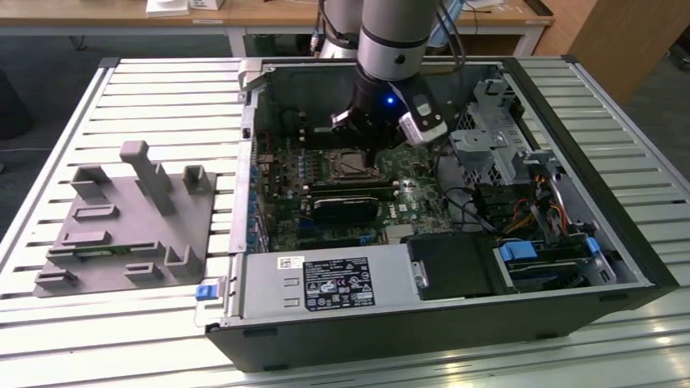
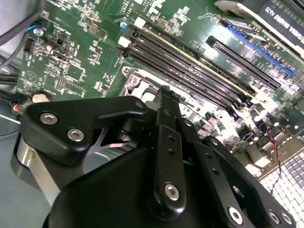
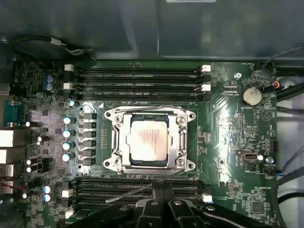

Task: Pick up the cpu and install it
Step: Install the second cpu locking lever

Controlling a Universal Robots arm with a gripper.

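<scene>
A: Where's the cpu?

B: The small flat square chip w/ shiny silver-grey metal top, the cpu (image 3: 147, 144), sits in the silver metal socket frame (image 3: 183, 142) on the green motherboard (image 3: 228, 142), in the first wrist view. Looks flat in there. A thin metal lever wire (image 3: 137, 191) lies loose across the black memory slots (image 3: 137, 187) beside the frame.

A: And the gripper?

B: The black gripper (image 1: 367, 145) hangs on the grey arm (image 1: 397, 36) inside the open black computer case (image 1: 603, 242), right above the socket in the exterior view. Not holding anything that I can see. Fingers (image 3: 164, 206) look drawn together at the picture's edge in the first wrist view, apart from the chip.

A: Sure they're closed?

B: Pretty sure; in the second wrist view the black linkage (image 2: 168, 152) comes to one narrow tip.

A: Anything outside the case?

B: A grey plastic tray (image 1: 108, 242) w/ upright posts on the slatted metal table (image 1: 161, 97), at the exterior view's left, well apart from the case.
</scene>
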